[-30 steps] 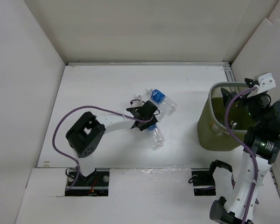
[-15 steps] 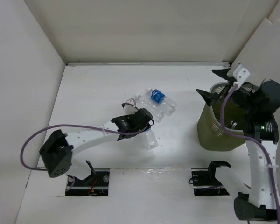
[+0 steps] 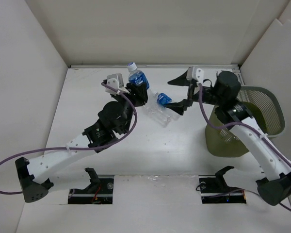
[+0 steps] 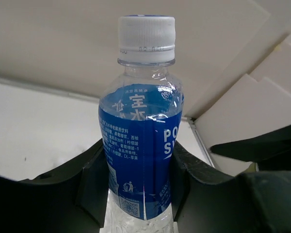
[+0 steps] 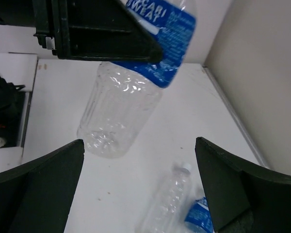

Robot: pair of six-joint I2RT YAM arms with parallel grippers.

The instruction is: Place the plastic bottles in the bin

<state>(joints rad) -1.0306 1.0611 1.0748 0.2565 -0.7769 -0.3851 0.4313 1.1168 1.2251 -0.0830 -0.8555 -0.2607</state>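
The white table point(image 3: 87, 111) stands between white walls. On the left, the left gripper point(image 3: 136, 91) is clamped on a blue-label bottle point(image 4: 143, 145), lifted and well apart from the bin point(image 3: 223, 141). In the middle, two more bottles point(image 3: 160, 115) lie flat. The right gripper point(image 3: 172, 93) hangs wide apart and empty above them, in the way to the bin. What is inside the bin, I cannot tell.
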